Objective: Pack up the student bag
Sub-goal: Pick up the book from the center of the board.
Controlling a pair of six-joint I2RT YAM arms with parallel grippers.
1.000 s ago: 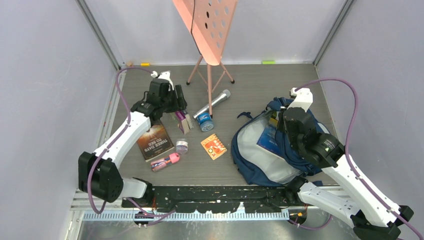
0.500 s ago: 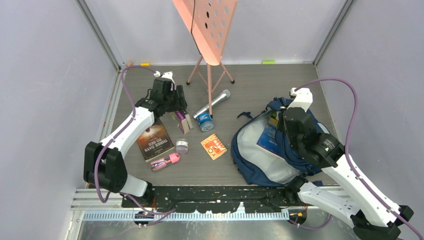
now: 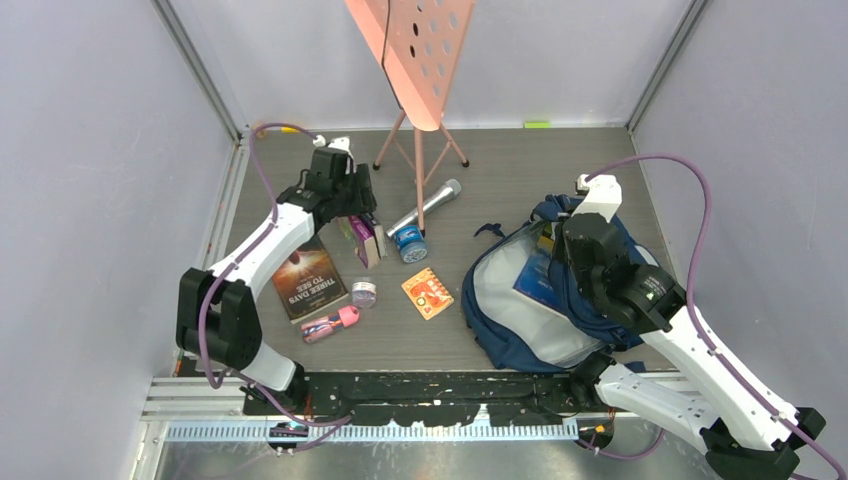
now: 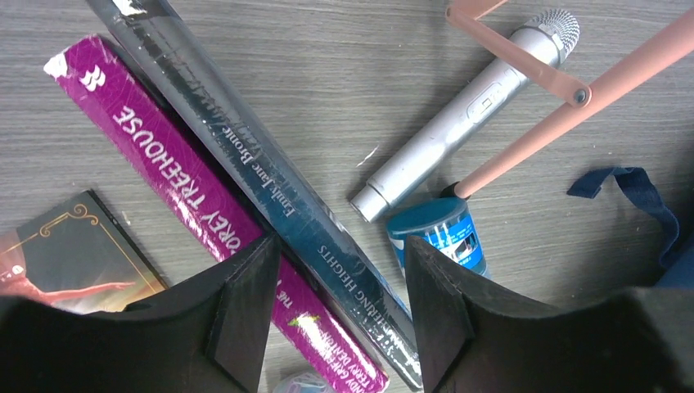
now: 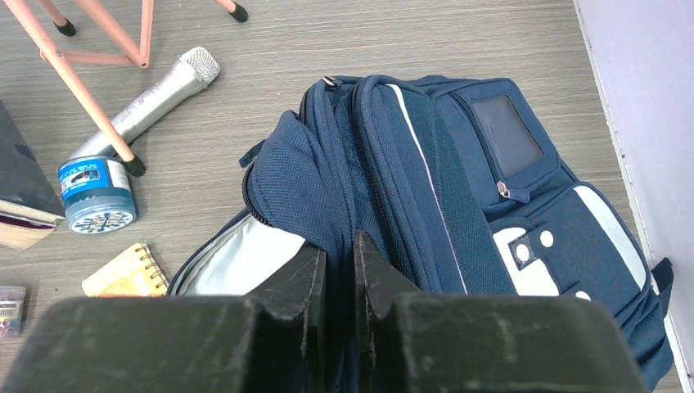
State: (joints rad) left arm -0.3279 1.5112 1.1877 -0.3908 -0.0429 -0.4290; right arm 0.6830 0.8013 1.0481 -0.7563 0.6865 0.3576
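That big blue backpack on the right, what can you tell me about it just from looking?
The backpack is navy woven fabric with pale grey patches, a thin pale stripe and a zipped front pocket. It lies slumped on the right side of the table, near the wall. Its main compartment gapes open, showing light grey lining and a flat blue item inside. The right gripper pinches the opening's rim, holding it up.

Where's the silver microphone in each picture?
Top external: the microphone lies near the middle, toward the far side.
Left wrist: upper right, slanting.
Right wrist: upper left.
Shared landmark: the blue tin by its handle end.
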